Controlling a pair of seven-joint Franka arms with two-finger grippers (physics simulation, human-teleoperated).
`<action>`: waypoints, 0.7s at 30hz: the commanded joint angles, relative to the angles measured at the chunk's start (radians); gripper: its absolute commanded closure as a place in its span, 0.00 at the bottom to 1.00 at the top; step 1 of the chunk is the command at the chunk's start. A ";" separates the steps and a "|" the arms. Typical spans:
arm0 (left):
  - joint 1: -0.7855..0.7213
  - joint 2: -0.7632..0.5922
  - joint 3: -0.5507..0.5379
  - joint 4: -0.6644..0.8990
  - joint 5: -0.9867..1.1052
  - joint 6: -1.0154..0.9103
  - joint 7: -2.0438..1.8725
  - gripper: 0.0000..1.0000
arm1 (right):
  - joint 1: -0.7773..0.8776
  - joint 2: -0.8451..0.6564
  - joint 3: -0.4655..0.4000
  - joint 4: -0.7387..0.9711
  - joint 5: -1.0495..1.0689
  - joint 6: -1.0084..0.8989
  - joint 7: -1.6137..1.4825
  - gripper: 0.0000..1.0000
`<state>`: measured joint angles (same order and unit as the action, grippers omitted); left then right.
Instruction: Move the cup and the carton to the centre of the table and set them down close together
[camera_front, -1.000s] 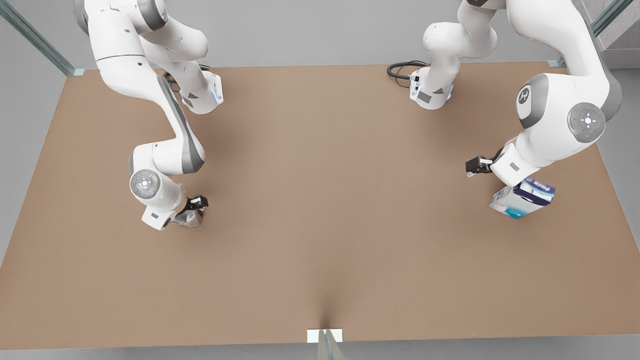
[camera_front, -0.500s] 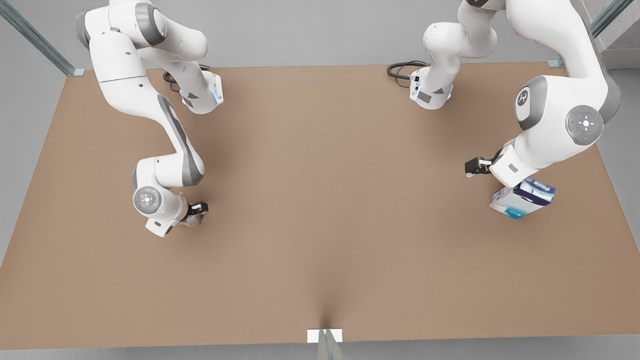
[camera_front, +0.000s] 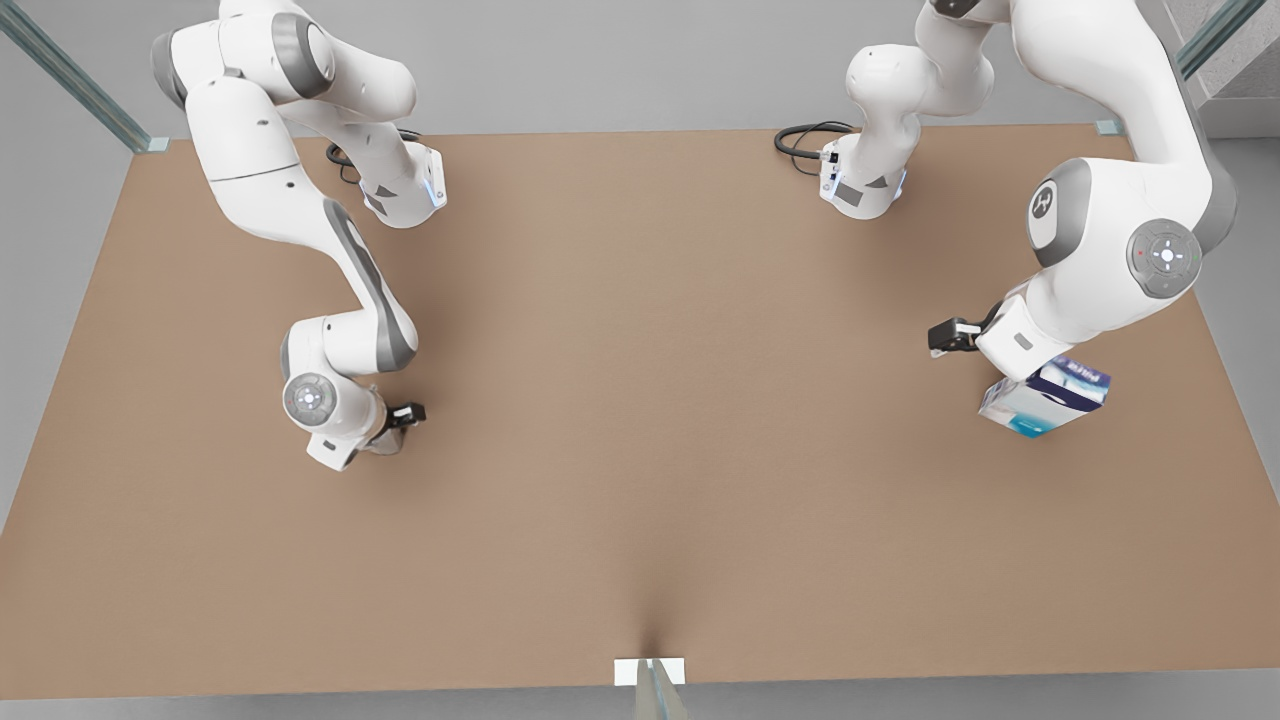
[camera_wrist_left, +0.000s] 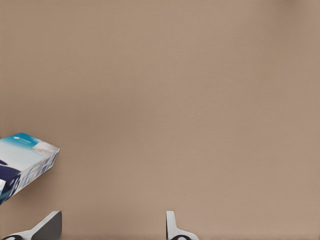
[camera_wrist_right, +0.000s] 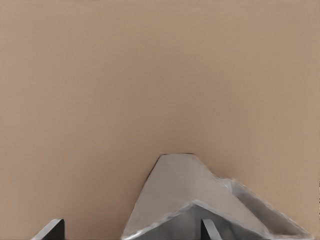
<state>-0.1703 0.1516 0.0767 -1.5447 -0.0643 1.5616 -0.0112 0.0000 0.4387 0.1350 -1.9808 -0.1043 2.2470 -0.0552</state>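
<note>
The silvery faceted cup (camera_wrist_right: 190, 195) stands on the tan table (camera_front: 640, 400) at the front view's left, almost wholly covered there by my right arm's wrist (camera_front: 340, 425). My right gripper (camera_wrist_right: 131, 231) is open just above the cup, with one fingertip (camera_wrist_right: 209, 229) over its mouth and the other beside it. The white and blue carton (camera_front: 1045, 398) lies at the front view's right. My left gripper (camera_wrist_left: 110, 231) hangs open beside the carton (camera_wrist_left: 22, 162), both fingers off to one side of it, holding nothing.
The two white arm bases (camera_front: 405, 195) (camera_front: 860, 185) stand at the table's far edge, with black cables beside them. A small white bracket (camera_front: 650, 672) sits at the near edge. Bare tabletop lies between the two arms.
My right arm has come down over the cup, hiding more of it in the front view. The left arm has sunk slightly beside the carton. Neither object has moved.
</note>
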 joint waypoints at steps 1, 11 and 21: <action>0.000 0.000 0.000 0.000 0.000 0.000 0.000 0.00 | 0.000 0.000 0.000 -0.006 0.000 0.012 0.000 0.00; 0.000 0.000 0.000 0.002 0.000 0.003 -0.001 0.00 | -0.002 0.006 -0.003 -0.003 -0.003 0.017 0.006 0.79; 0.000 -0.003 0.000 0.003 0.000 0.006 -0.001 0.00 | -0.002 0.002 -0.011 -0.003 -0.003 0.017 0.008 0.79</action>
<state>-0.1703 0.1489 0.0767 -1.5417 -0.0644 1.5677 -0.0123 -0.0016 0.4403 0.1243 -1.9826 -0.1051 2.2635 -0.0481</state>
